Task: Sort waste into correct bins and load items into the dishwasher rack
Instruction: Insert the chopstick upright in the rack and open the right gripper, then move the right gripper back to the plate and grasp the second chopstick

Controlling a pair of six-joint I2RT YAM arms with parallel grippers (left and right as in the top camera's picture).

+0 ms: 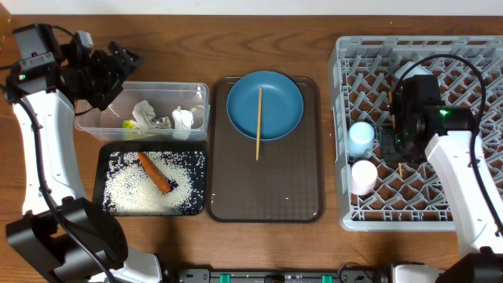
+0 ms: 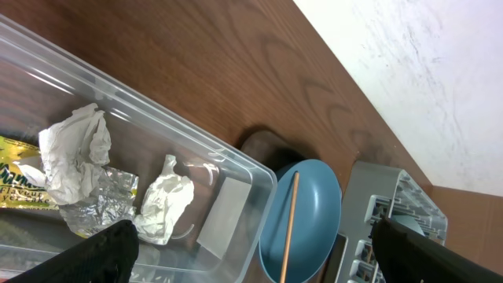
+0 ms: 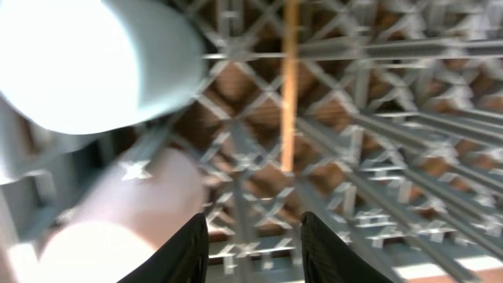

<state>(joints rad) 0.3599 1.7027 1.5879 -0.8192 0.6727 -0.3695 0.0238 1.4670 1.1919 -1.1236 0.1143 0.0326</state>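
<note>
Lying on the plate (image 1: 283, 102), a chopstick (image 1: 258, 126) runs front to back, left of the right gripper (image 3: 253, 226). That one and the left gripper (image 2: 259, 245) both have fingers apart, empty.

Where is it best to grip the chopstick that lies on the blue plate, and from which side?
Probably its near end, from above, jaws closing across it: the chopstick runs past the plate rim onto the brown tray.

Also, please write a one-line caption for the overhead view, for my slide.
Right hand over the grey plastic dishwasher rack; one wooden chopstick lies across the round blue plate.
</note>
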